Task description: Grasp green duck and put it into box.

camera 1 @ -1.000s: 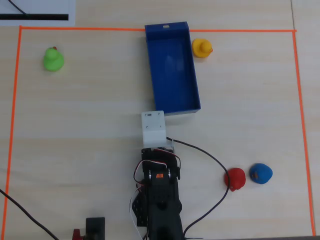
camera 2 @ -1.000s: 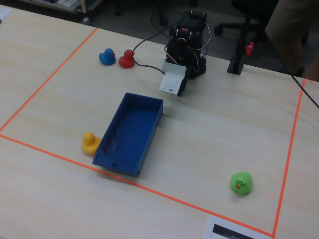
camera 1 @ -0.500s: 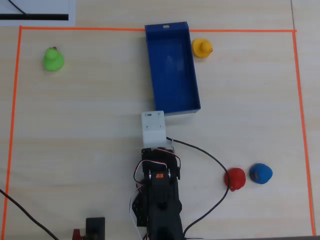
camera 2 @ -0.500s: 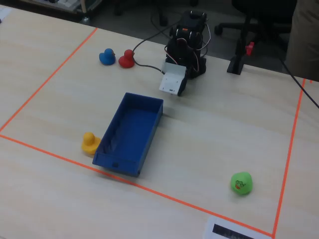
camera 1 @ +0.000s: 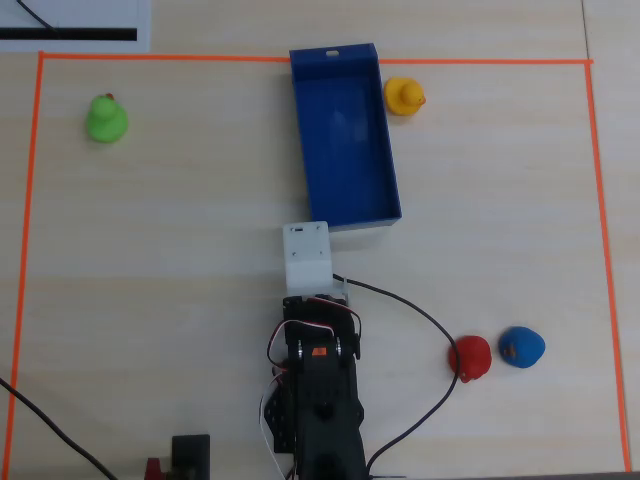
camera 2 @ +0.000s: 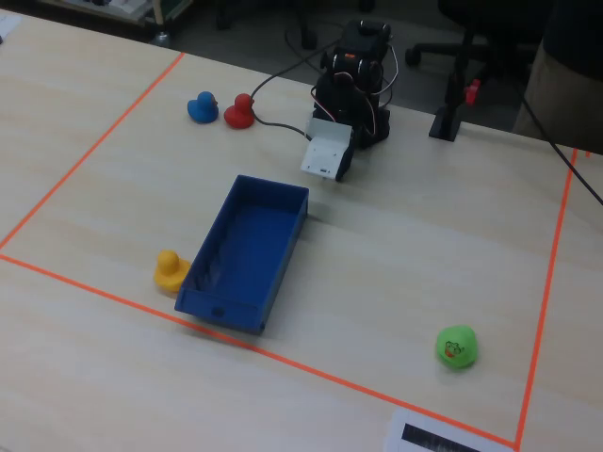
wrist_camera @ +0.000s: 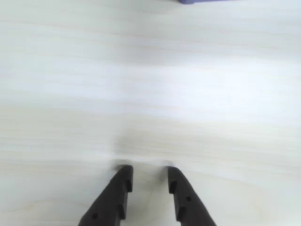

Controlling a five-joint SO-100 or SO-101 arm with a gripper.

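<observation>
Green duck [camera 1: 105, 118] sits way off in the upper-left corner of the overhead view, well apart from the gripper [wrist_camera: 148, 176] and far to the left of where the fingers point. Its orange beak is at the top of its body there, so it faces away from the arm, toward the orange tape line [camera 1: 160, 58]. It's too round to have much of a long axis. In the fixed view it's down at the lower right [camera 2: 457, 347], but small and a bit blurry, so details are hard to read.

Moving right, the box [camera 1: 343, 135] lies just ahead of the fingers, long axis running straight away from the arm, its near short wall close to the white wrist block [camera 1: 307, 256]. The wrist view only catches a sliver of blue at the top edge [wrist_camera: 197, 1]; the rest is cut off.

Fingers are narrow, a small gap between the tips, nothing held, hovering over bare table [wrist_camera: 150, 94].

Yellow duck [camera 1: 404, 96] is right beside the box's far right side. Red duck [camera 1: 470, 358] and blue duck [camera 1: 521, 346] sit together behind and right of the fingers. Plenty of open wood between the gripper and the green one.
</observation>
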